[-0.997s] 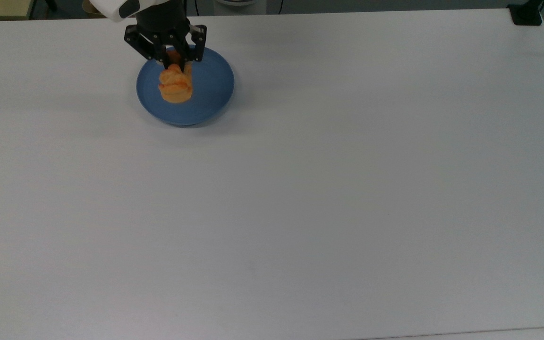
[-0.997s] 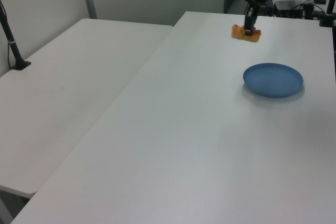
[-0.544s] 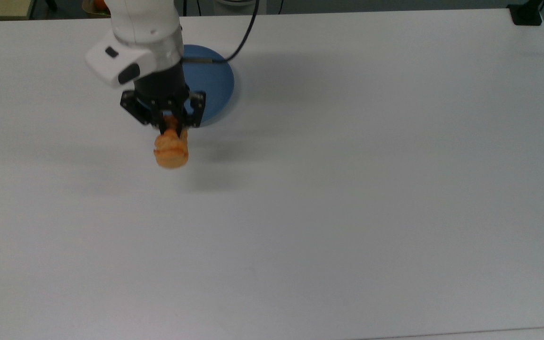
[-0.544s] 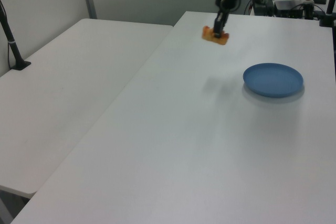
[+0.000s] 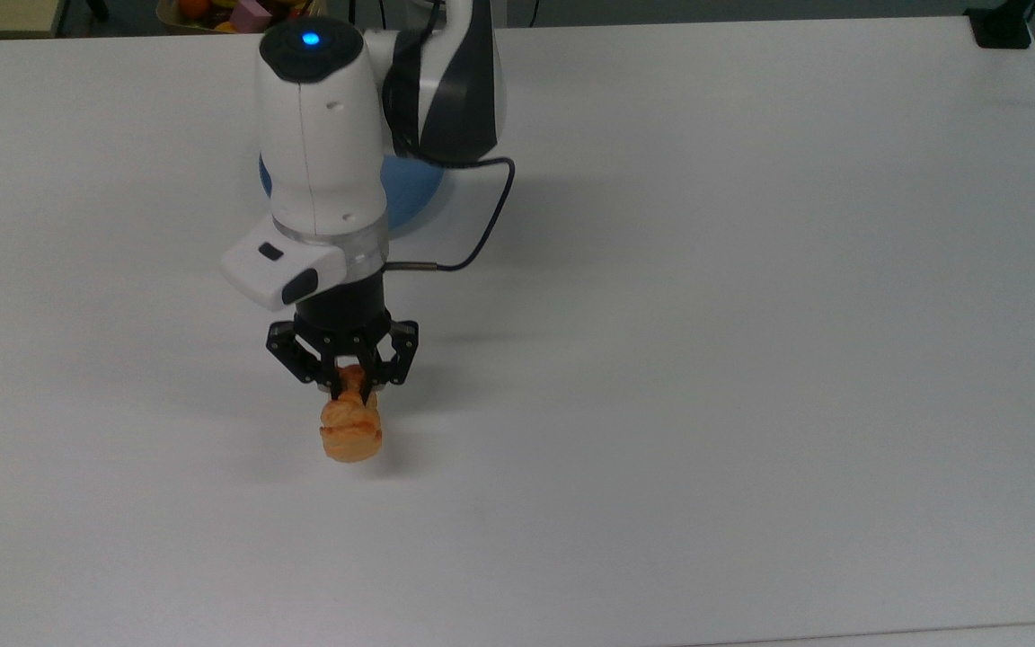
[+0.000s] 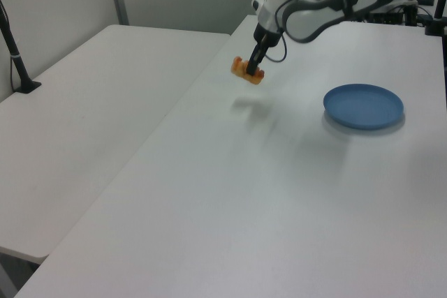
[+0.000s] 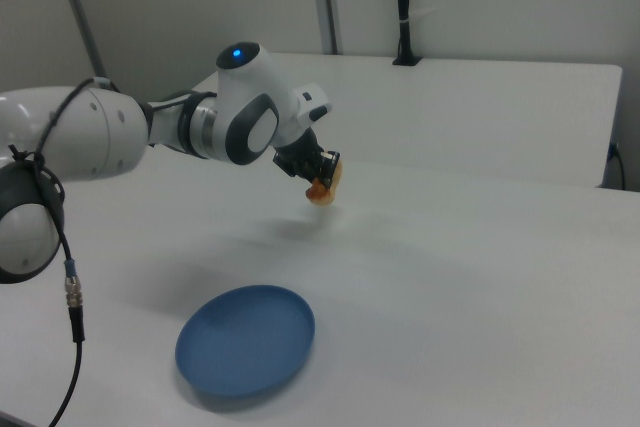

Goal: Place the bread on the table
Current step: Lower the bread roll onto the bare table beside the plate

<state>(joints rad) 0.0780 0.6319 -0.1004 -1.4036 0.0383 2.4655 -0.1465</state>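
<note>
The golden-orange bread [image 5: 351, 429] hangs in the air above the white table [image 5: 706, 359], clamped at its upper end by my gripper [image 5: 349, 386], which is shut on it. In the left view the bread [image 6: 248, 71] floats over its shadow on the table [image 6: 230, 193], well to the left view's left of the blue plate [image 6: 363, 105]. In the right view the bread [image 7: 322, 185] hangs beyond the empty plate [image 7: 246, 341], under the gripper [image 7: 318, 173].
My white arm [image 5: 329, 153] reaches over the plate [image 5: 410, 193] in the top view and covers most of it. A second white table [image 6: 84, 116] adjoins on the left view's left. A black post base [image 5: 1001, 27] sits at the top view's far right corner.
The gripper has carried the bread off the plate and toward the top view's bottom, further over bare table. The plate stays where it was, empty.
</note>
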